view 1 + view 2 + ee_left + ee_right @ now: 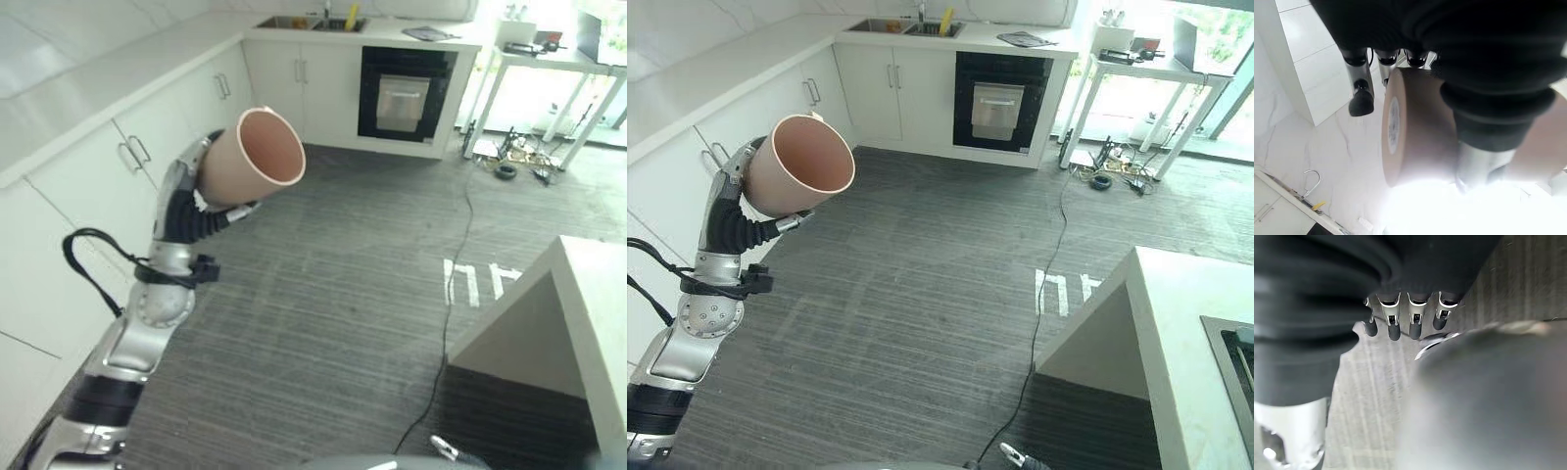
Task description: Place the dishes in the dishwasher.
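Holding a pinkish-tan cup (257,157) up in the air, the left hand (186,186) has its fingers (1361,95) and thumb curled round the cup's body, as its wrist view shows, with the cup's flat base turned toward the white wall. The cup lies tilted on its side, its open mouth facing out over the dark striped floor (333,313). It hangs just beside the white cabinets (127,147) along the robot's left, well apart from the black oven (404,96) set in the far cabinets and from the sink (906,26) above them. A white surface (1185,333) stands at the robot's right. The right hand (1400,318) hangs over the floor, fingers relaxed and fairly straight, holding nothing.
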Available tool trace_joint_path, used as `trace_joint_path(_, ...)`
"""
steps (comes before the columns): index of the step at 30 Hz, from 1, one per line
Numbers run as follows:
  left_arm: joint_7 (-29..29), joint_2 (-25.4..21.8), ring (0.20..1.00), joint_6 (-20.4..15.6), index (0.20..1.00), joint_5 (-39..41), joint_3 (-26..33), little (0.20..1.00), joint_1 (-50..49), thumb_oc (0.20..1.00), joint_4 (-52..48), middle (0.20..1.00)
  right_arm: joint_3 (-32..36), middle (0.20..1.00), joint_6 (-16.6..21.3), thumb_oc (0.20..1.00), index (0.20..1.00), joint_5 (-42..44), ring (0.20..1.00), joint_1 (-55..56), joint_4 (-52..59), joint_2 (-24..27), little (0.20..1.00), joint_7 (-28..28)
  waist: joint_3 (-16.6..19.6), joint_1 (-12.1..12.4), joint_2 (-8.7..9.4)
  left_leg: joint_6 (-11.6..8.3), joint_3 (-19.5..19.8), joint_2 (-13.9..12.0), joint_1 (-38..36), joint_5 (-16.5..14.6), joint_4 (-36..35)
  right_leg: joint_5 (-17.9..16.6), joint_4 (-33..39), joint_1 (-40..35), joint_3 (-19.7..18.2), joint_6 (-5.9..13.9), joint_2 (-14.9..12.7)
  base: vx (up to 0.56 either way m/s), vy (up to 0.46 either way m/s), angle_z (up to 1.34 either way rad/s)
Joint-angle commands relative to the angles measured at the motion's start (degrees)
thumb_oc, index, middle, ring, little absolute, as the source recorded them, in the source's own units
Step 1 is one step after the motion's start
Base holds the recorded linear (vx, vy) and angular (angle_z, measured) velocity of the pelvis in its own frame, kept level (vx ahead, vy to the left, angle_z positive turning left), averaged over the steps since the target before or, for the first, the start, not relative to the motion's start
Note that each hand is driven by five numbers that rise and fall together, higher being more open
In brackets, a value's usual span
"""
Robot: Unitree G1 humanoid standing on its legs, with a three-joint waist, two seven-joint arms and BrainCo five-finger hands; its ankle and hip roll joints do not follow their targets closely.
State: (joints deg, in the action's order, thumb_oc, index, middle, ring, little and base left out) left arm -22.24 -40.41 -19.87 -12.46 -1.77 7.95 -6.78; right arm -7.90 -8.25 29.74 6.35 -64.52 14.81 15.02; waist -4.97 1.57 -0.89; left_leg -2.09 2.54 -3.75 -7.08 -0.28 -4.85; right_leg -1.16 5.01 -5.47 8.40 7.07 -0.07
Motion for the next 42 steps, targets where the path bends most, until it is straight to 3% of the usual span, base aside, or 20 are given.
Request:
trace_joint_path(1,-1.3,0.24,0.2,-2.97,0.2,0.51,3.64,0.2,2.79,0.2,-2.9,0.2,-0.37,1.0,0.28,1.0,1.0,1.56,1.0,-0.39,-0.09,1.05,1.0,1.99,1.06,-1.02,2.35,0.07,-4.67,1.48,4.89,1.98,4.54,2.49,-5.64,-0.73,-0.78,-4.59,-2.55,-0.19,0.05,-0.06)
trace_joint_path(2,-1.13,0.3,0.2,-3.17,0.2,1.01,3.57,0.2,2.99,0.2,-2.81,0.2,0.23,1.0,0.53,1.0,1.0,2.78,1.0,-0.65,-0.8,1.18,1.0,2.32,0.92,-1.31,2.24,0.06,-4.95,1.42,4.94,1.97,4.84,2.24,-5.44,-0.96,-0.83,-4.64,-2.71,-0.1,0.065,-0.02)
trace_joint_path(3,-5.25,5.06,0.2,-0.8,0.2,6.27,-3.88,0.2,8.74,0.2,4.6,0.2,1.83,1.0,6.65,1.0,1.0,2.79,1.0,0.92,-1.62,-0.3,1.0,2.19,2.35,-7.71,-0.31,0.59,-10.85,1.87,0.26,0.97,0.18,0.16,-2.97,0.52,-2.46,-4.0,-1.19,-0.08,0.043,0.0)
trace_joint_path(5,-5.1,4.74,0.2,-1.04,0.2,6.65,-3.86,0.2,9.28,0.2,6.02,0.2,0.3,1.0,8.11,1.0,1.0,2.2,1.0,1.35,-1.08,-0.74,1.0,3.95,3.21,-7.88,-0.29,0.58,-10.64,1.99,0.53,0.85,-0.15,-0.02,-1.89,0.19,-2.68,-3.98,-0.95,-0.04,-0.013,0.11)
trace_joint_path(14,-4.09,4.85,0.2,1.49,0.2,6.63,-4.28,0.2,9.78,0.2,5.12,0.2,0.79,1.0,5.68,1.0,1.0,3.53,1.0,0.93,0.34,-0.21,1.0,-1.92,4.73,-7.92,0.59,0.47,-10.17,1.52,0.75,1.65,0.36,1.0,-2.32,-0.22,-5.43,-5.08,0.98,-0.03,-0.068,-0.09)
trace_joint_path(17,-5.15,5.03,0.2,1.53,0.2,6.14,-4.64,0.2,9.93,0.2,5.31,0.2,0.48,1.0,6.48,1.0,1.0,0.86,1.0,0.22,-0.23,-0.18,1.0,-2.84,3.9,-7.57,1.79,0.72,-10.37,1.56,2.86,-0.32,7.92,1.1,-3.16,-0.56,-6.31,-5.74,0.7,-0.02,-0.128,0.09)
trace_joint_path(18,-5.36,4.95,0.2,1.4,0.2,6.39,-4.56,0.2,9.63,0.2,4.75,0.2,-0.03,1.0,7.01,1.0,1.0,0.31,1.0,-0.29,-0.08,0.21,1.0,-2.99,2.69,-6.91,2.7,0.51,-10.31,1.12,7.07,1.23,16.87,0.86,-3.16,-1.32,-6.55,-6.47,0.62,-0.01,-0.163,0.06)
trace_joint_path(20,-4.34,5.02,0.2,1.07,0.2,6.69,-3.9,0.2,9.09,0.2,4.12,0.2,-0.09,1.0,7.97,1.0,1.0,0.68,1.0,-1.02,-0.42,0.92,1.0,-2.77,1.03,-6.06,3.01,0.37,-8.62,0.34,12.59,4.21,23.49,0.79,-3.48,-2.08,-7.13,-7.54,1.45,0.05,-0.076,0.09)
trace_joint_path(23,-4.18,5.06,0.2,1.08,0.2,6.66,-3.72,0.2,8.71,0.2,3.74,0.2,-0.2,1.0,8.21,1.0,1.0,-1.21,1.0,-1.95,-0.71,1.68,1.0,-2.48,0.59,-5.83,1.78,-0.16,-8.68,0.16,12.01,7.58,14.32,1.93,-4.15,-2.63,-7.0,-7.61,2.65,0.18,0.134,0.05)
trace_joint_path(25,-4.87,5.22,0.2,1.18,0.2,6.64,-4.39,0.2,9.23,0.2,3.98,0.2,-0.33,1.0,8.43,1.0,1.0,-1.55,1.0,-1.94,-0.6,2.15,1.0,-2.65,0.44,-5.86,1.26,-1.47,-9.81,-1.02,13.35,12.46,8.22,1.86,-3.26,-3.49,-6.28,-7.63,3.05,0.21,0.173,0.18)
trace_joint_path(28,-5.27,5.09,0.2,0.88,0.2,6.97,-4.32,0.2,9.2,0.2,4.27,0.2,-0.54,1.0,8.66,1.0,1.0,-1.04,1.0,-1.33,0.21,2.88,1.0,-2.7,0.26,-5.87,1.22,-2.97,-10.98,-3.17,14.75,16.11,4.21,1.91,-2.82,-4.02,-4.63,-7.26,2.38,0.23,0.203,0.36)
trace_joint_path(32,-5.0,5.48,0.2,0.44,0.2,6.5,-4.44,0.2,8.73,0.2,5.42,0.2,-0.97,1.0,9.55,1.0,1.0,-2.36,1.0,-0.77,0.76,2.93,1.0,-3.06,1.03,-6.17,0.76,-2.97,-14.73,-4.11,12.76,14.9,1.97,3.11,-4.36,-4.15,-1.84,-6.53,0.83,0.28,0.278,0.01)
trace_joint_path(35,-4.18,5.26,0.2,0.52,0.2,5.96,-4.75,0.2,8.83,0.2,5.98,0.2,-1.78,1.0,10.28,1.0,1.0,-1.67,1.0,-0.57,1.68,2.54,1.0,-3.07,1.87,-5.32,0.75,-1.41,-12.96,-1.95,10.94,11.09,1.0,5.13,-6.22,-5.58,-2.38,-5.85,-0.29,0.34,0.322,0.04)
trace_joint_path(37,-2.19,5.14,0.2,1.06,0.2,5.83,-5.99,0.2,10.45,0.2,6.22,0.2,-2.68,1.0,10.55,1.0,1.0,0.05,1.0,-0.81,3.91,1.55,1.0,-4.42,2.87,-4.49,1.06,0.91,-11.15,1.22,8.74,7.74,0.69,6.73,-9.34,-6.2,-2.15,-4.64,-1.64,0.47,0.444,-0.07)
trace_joint_path(39,-1.44,4.7,0.2,0.26,0.2,5.5,-8.48,0.2,12.9,0.2,7.57,0.2,-3.21,1.0,10.7,1.0,1.0,2.37,1.0,-1.37,6.93,0.42,1.0,-6.67,2.98,-4.6,1.11,3.56,-9.32,4.15,6.79,5.4,0.73,3.95,-17.31,-2.93,-2.43,-2.48,-3.37,0.39,0.442,0.11)
trace_joint_path(42,-0.73,4.43,0.2,0.47,0.2,5.74,-10.02,0.2,14.39,0.2,7.57,0.2,-2.89,1.0,10.57,1.0,1.0,3.27,1.0,-1.45,9.34,-0.08,1.0,-7.92,2.94,-4.86,1.08,5.31,-9.28,5.97,5.82,4.16,0.68,1.5,-25.66,0.04,-2.19,-0.38,-4.21,0.23,0.273,0.48)
